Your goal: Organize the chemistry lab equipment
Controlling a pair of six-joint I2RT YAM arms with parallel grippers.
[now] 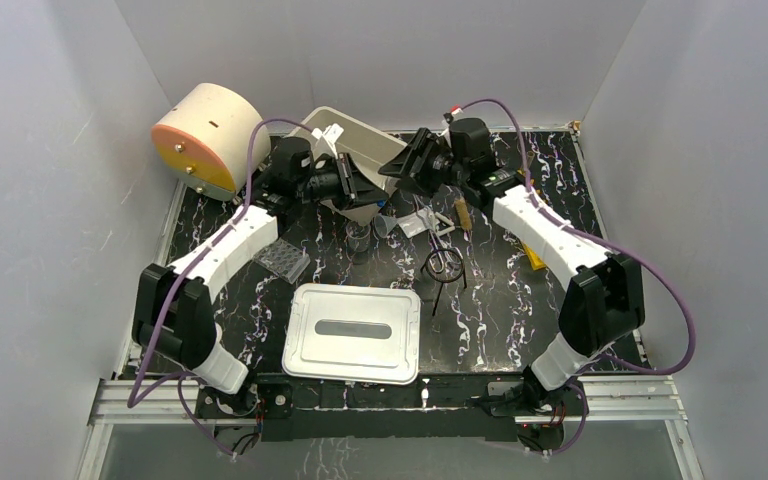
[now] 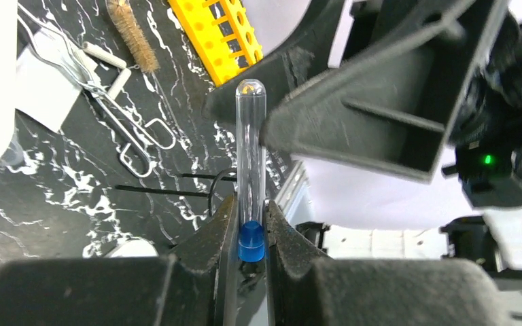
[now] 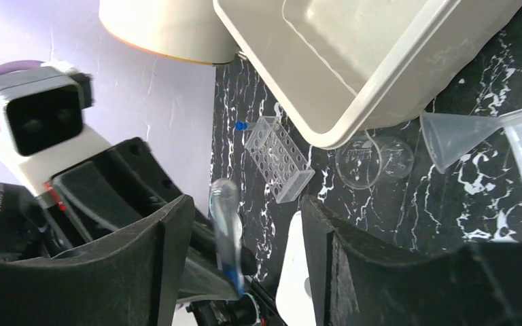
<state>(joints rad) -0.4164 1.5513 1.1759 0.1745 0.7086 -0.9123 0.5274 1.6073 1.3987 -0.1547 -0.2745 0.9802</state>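
Left fingers clamp blue-capped test tube at cap end, above marbled black table; right fingers spread wide, flanking tube.

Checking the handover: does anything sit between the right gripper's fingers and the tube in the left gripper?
Nothing visible does. The blue-capped tube, clamped by its cap end in the left gripper, stands inside the gap of the open right gripper, nearer one finger.
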